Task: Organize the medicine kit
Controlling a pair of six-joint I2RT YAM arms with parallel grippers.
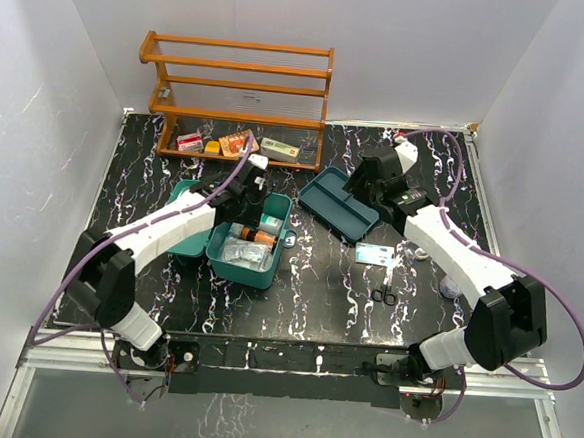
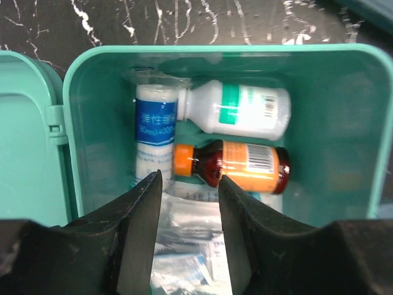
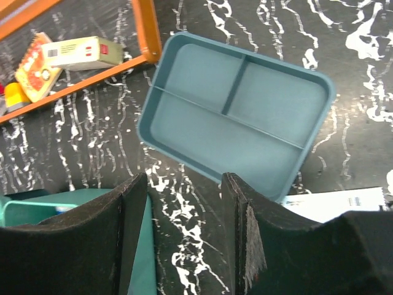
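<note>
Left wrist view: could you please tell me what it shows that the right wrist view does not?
Only the left wrist view looks into the open medicine kit, where a white bottle, an orange-capped brown bottle and a blue-labelled roll lie below the open left pincer. Only the right wrist view shows the inside of the divided tray, the orange rack with a box on it, and the open right pincer. Both show the black marbled table. The right wrist view also catches what looks like a corner of the kit.

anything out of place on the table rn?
Yes: the darker teal divided plastic tray sits askew on the table, outside the open teal-green plastic medicine kit; black-handled scissors and a flat pale packet lie loose near it.
</note>
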